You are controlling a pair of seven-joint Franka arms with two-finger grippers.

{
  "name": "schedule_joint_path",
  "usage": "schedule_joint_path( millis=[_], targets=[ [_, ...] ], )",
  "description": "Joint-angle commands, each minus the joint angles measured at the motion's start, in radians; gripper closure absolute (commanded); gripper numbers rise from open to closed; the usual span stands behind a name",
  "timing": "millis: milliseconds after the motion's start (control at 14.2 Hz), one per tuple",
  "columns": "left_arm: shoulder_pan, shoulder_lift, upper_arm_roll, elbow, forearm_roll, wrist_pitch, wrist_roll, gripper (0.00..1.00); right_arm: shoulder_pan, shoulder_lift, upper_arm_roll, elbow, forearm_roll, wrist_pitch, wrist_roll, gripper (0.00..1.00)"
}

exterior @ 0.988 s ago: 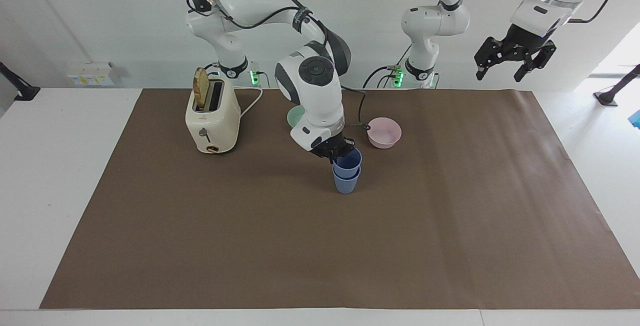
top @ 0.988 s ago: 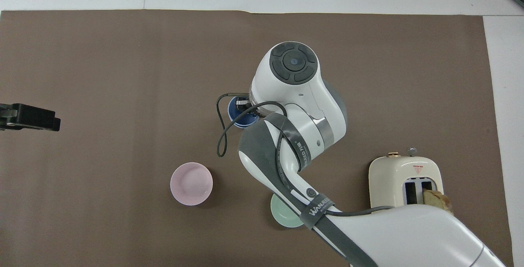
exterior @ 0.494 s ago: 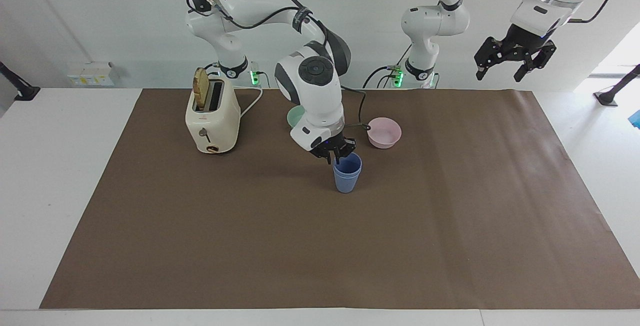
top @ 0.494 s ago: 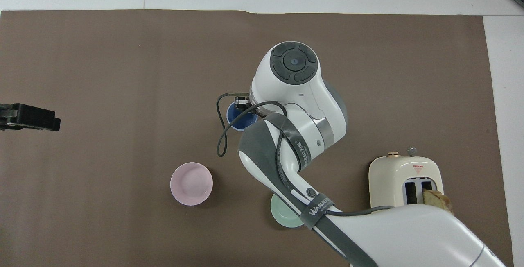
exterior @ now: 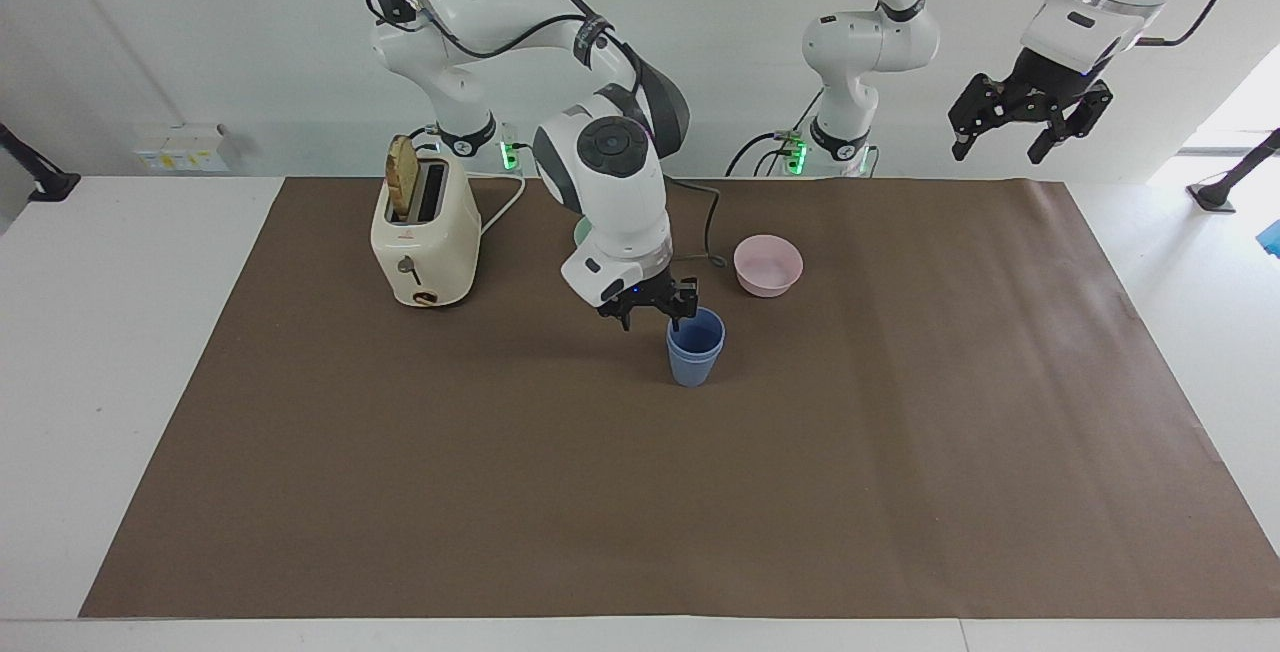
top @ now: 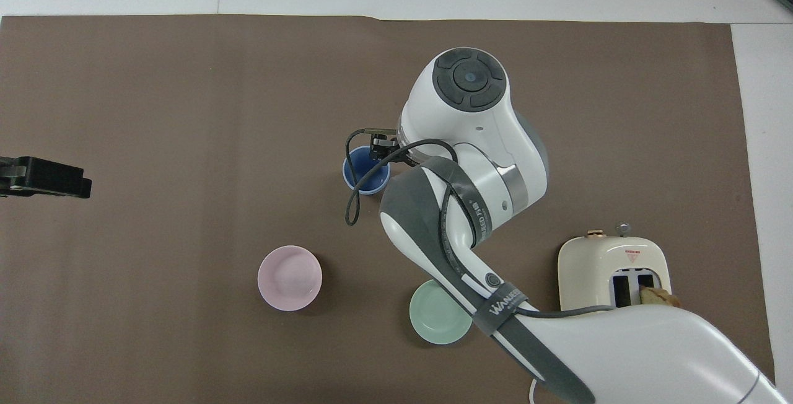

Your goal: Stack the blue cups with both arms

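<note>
The two blue cups [exterior: 695, 345] stand nested, one inside the other, upright on the brown mat near its middle; the overhead view shows them as one blue ring [top: 365, 170]. My right gripper [exterior: 655, 312] hangs open just beside the stack's rim, toward the right arm's end of the table, and holds nothing. One of its fingers [exterior: 690, 310] is close to the rim. In the overhead view the arm hides most of that gripper. My left gripper [exterior: 1030, 119] waits open, raised high over the left arm's end of the table.
A pink bowl [exterior: 768, 264] sits nearer to the robots than the cups. A mint-green bowl [top: 440, 315] lies beside it, under the right arm. A cream toaster [exterior: 425, 232] with a slice of toast stands toward the right arm's end.
The right gripper has opened and let go of the upper cup, which now sits fully inside the lower one. The gripper has shifted off the stack toward the right arm's end.
</note>
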Motion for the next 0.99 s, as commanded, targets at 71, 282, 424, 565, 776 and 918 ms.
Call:
schedule_joint_path(
  millis=[71, 282, 424, 565, 776, 918],
  targets=[
    [0.011, 0.005, -0.005, 0.019, -0.009, -0.023, 0.01, 0.0, -0.103, -0.08, 0.008, 0.001, -0.009, -0.102, -0.104, 0.0],
    [0.011, 0.005, -0.005, 0.019, -0.009, -0.023, 0.01, 0.0, -0.163, -0.135, 0.006, 0.001, -0.036, -0.18, -0.214, 0.0],
    [0.011, 0.005, -0.005, 0.019, -0.009, -0.023, 0.01, 0.0, -0.226, -0.175, 0.008, -0.003, -0.055, -0.231, -0.305, 0.0],
    [0.011, 0.005, -0.005, 0.019, -0.009, -0.023, 0.01, 0.0, -0.295, -0.213, 0.008, -0.004, -0.056, -0.275, -0.398, 0.0],
    [0.011, 0.005, -0.003, 0.019, -0.009, -0.023, 0.01, 0.0, -0.366, -0.264, 0.005, -0.007, -0.071, -0.315, -0.475, 0.0],
    [0.011, 0.005, -0.005, 0.019, -0.009, -0.023, 0.01, 0.0, -0.399, -0.29, 0.006, -0.007, -0.091, -0.325, -0.541, 0.0]
  ],
)
